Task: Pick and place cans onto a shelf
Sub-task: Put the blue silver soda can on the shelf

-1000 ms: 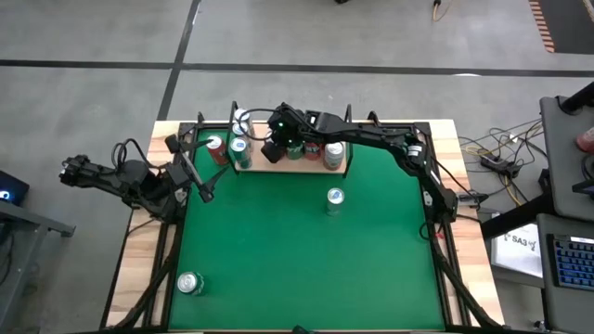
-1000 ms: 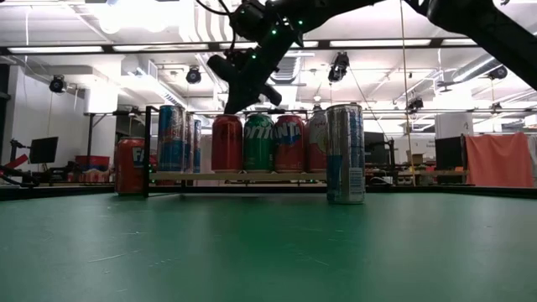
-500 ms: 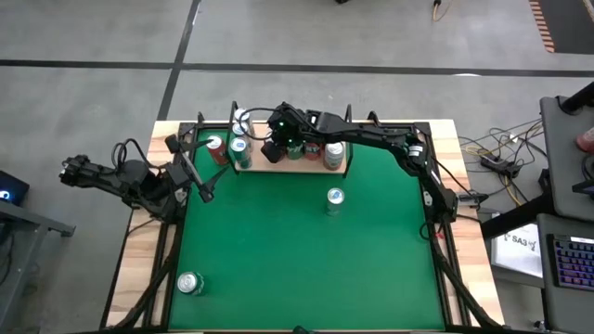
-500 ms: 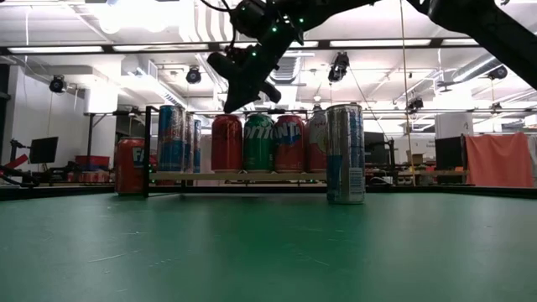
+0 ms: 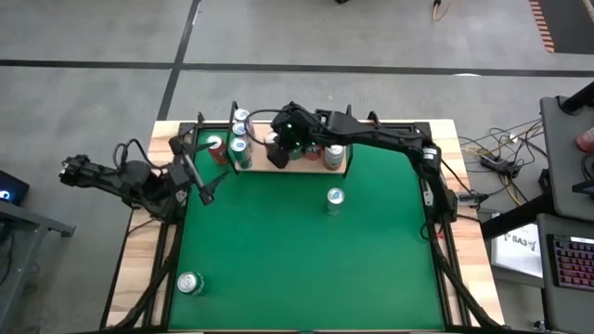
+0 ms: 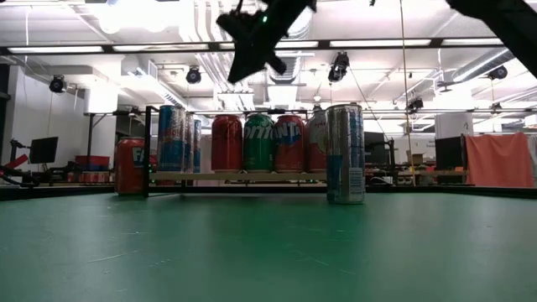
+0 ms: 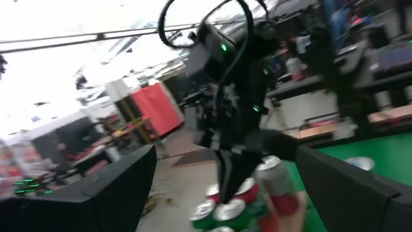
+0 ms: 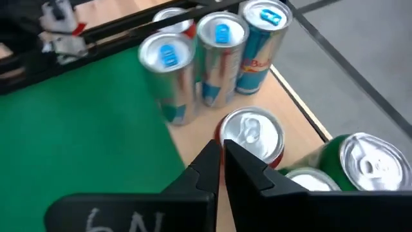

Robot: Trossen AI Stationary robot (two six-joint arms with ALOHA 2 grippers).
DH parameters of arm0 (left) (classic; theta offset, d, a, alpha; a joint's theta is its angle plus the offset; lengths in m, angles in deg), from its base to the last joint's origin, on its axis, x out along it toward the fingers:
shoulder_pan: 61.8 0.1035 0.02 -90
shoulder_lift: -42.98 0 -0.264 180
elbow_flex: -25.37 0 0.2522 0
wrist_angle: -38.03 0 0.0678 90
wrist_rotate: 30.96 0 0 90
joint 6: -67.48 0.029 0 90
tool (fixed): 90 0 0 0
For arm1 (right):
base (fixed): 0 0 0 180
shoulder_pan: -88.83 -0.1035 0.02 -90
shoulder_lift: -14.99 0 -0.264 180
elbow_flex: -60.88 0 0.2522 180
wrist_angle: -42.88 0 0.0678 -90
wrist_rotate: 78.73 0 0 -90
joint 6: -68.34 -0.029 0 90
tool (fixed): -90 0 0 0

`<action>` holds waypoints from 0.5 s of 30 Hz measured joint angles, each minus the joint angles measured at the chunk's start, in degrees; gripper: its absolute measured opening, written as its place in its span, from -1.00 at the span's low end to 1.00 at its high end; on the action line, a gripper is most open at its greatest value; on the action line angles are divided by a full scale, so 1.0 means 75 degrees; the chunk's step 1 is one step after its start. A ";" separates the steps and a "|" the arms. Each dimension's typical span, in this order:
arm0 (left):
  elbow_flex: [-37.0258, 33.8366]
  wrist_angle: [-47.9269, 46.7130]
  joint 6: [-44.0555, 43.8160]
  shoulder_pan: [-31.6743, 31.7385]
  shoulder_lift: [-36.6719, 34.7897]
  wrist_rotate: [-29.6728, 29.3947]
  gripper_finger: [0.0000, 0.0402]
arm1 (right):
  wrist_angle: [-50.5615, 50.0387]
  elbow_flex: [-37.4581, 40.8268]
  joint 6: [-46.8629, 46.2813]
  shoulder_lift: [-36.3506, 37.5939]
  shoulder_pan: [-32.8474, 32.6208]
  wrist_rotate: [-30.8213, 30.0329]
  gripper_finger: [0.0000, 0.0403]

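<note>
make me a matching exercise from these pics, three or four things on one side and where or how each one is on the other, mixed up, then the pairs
Things:
1. right pincer
2. left pincer
3. tall silver-blue can
4. green can

Places or states:
A. near front-left corner of the green table
B. shut, raised above the cans on the shelf
C. open, at the table's left edge
D. alone mid-table, in front of the shelf

Pairs: 1-B, 2-C, 3-D, 4-A

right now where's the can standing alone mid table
In the high view the lone silver-topped can stands upright on the green table, right of centre, in front of the light-wood shelf of cans.
</note>
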 joint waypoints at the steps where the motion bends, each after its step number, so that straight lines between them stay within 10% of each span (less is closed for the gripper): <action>1: 0.0000 -0.0018 -0.0189 0.0000 0.0045 0.0152 0.77 | -0.0121 0.0000 0.0057 0.0089 -0.0086 -0.0005 -0.94; 15: 0.0300 -0.1218 -0.3755 -0.0091 0.1394 0.1087 0.77 | -0.1511 -0.0006 0.0739 0.1293 -0.1624 -0.0003 -0.94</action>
